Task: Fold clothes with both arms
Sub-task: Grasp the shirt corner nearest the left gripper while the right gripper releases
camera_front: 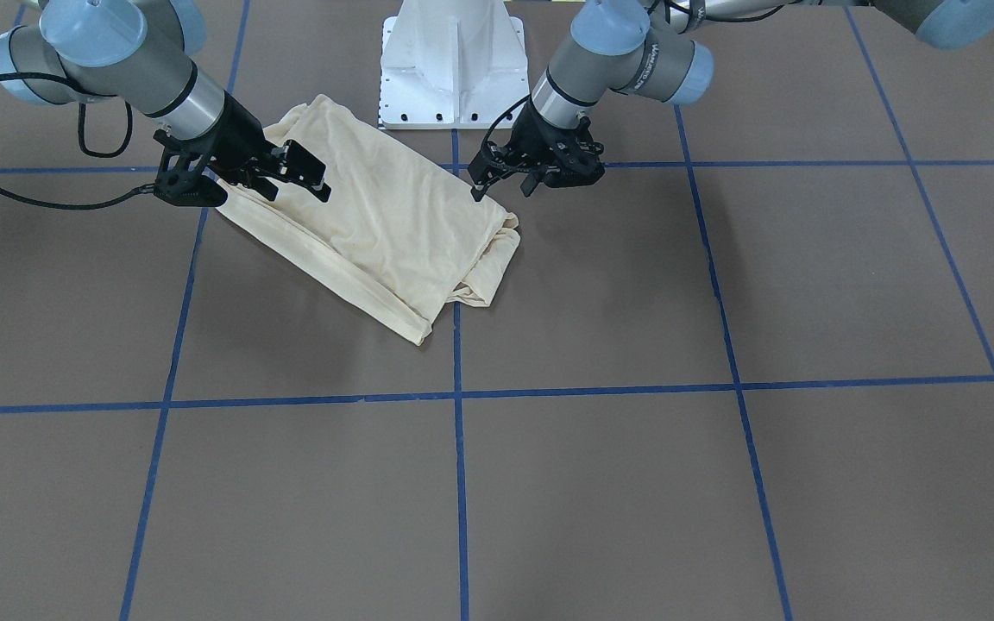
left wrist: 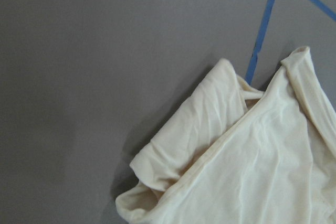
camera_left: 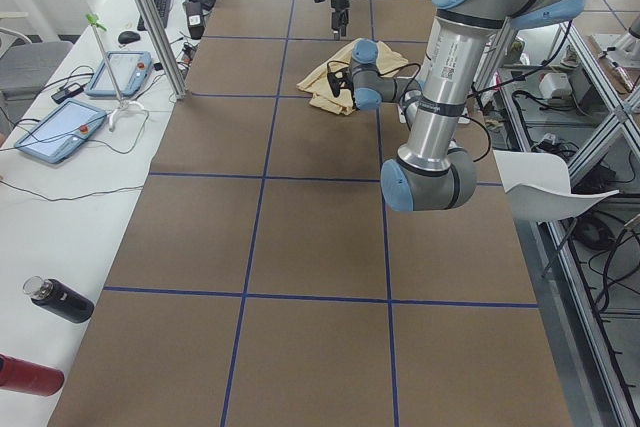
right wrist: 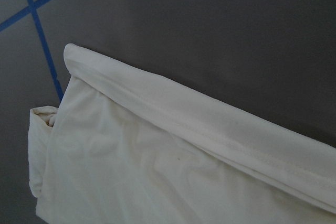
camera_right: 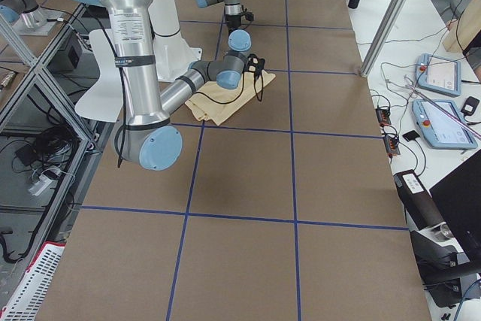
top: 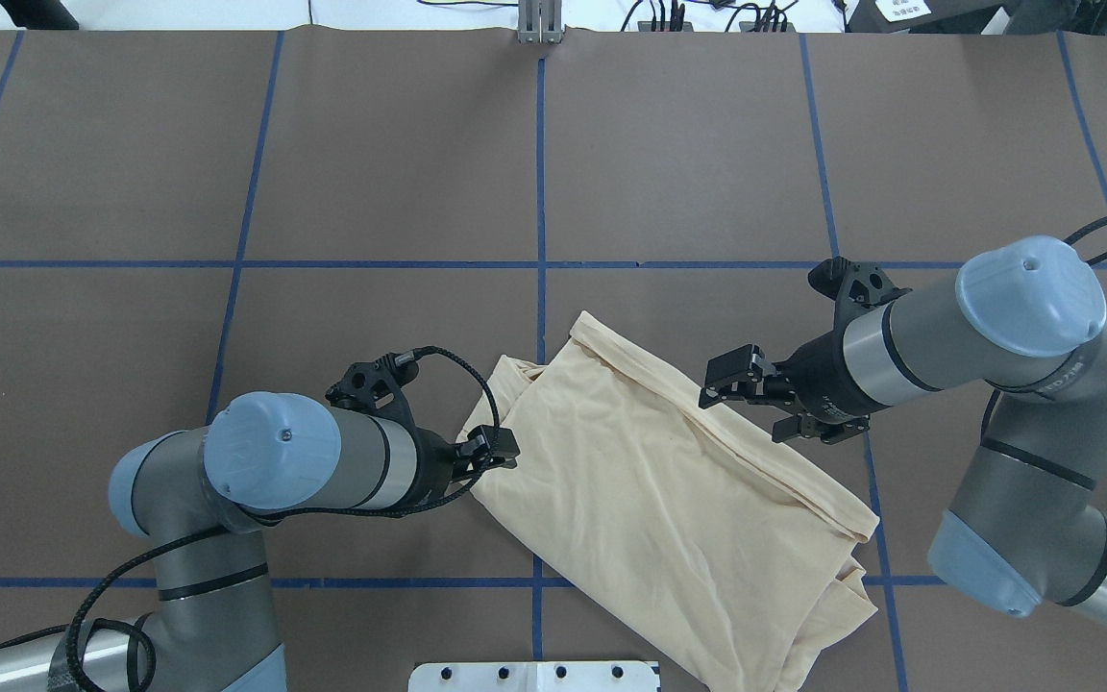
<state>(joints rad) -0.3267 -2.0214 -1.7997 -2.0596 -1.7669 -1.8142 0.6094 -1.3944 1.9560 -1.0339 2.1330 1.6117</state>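
Brown paper-covered bench (top: 131, 144), blue tape grid (top: 541, 192). Pale cream-yellow thin shirt (top: 650, 490) lies on it folded into a rough rectangle, spanning between the two sets of jaws. Black two-finger right gripper (top: 744, 413): jaws apart, holding nothing, just above the shirt's long hemmed edge. Black two-finger left gripper (camera_front: 502, 191): jaws apart, holding nothing, beside the opposite bunched corner.

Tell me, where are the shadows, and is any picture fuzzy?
Exterior front-facing view: the light is even, with only a faint soft shadow on the table beside the left gripper. Left wrist view: a dark shadow hugs the folded edge of the shirt, and the picture is slightly grainy. Right wrist view: the seam stitching is sharp and the table looks dim.
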